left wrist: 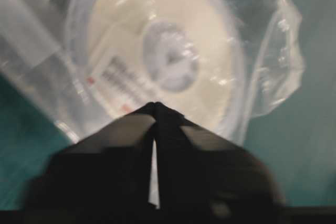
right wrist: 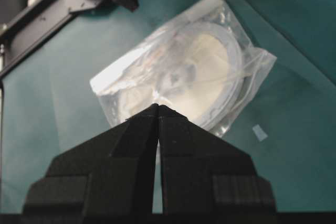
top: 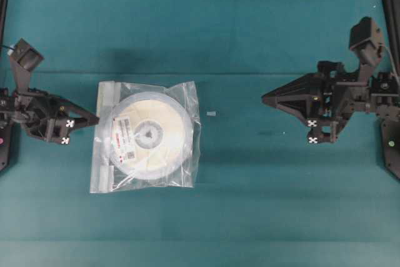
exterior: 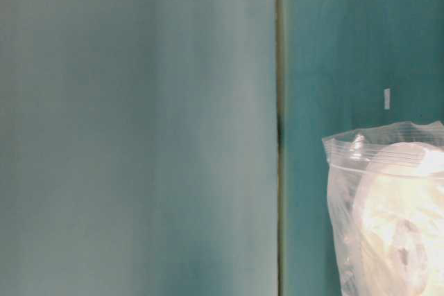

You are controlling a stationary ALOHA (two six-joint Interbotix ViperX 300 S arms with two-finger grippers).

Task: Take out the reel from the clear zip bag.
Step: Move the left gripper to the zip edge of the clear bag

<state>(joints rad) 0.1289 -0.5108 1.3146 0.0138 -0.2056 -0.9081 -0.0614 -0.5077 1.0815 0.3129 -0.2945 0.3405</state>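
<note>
Fingers point(top: 94, 119) beside bag's point(top: 181, 167) zip edge.

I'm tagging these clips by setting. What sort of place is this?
Probably a lab test bench: two robot arms face each other across a bare teal table, with only a bagged reel and a small scrap on it.

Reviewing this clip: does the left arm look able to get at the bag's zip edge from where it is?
Probably yes. The left gripper sits right at the zip strip side of the clear zip bag, and nothing lies between them.
</note>
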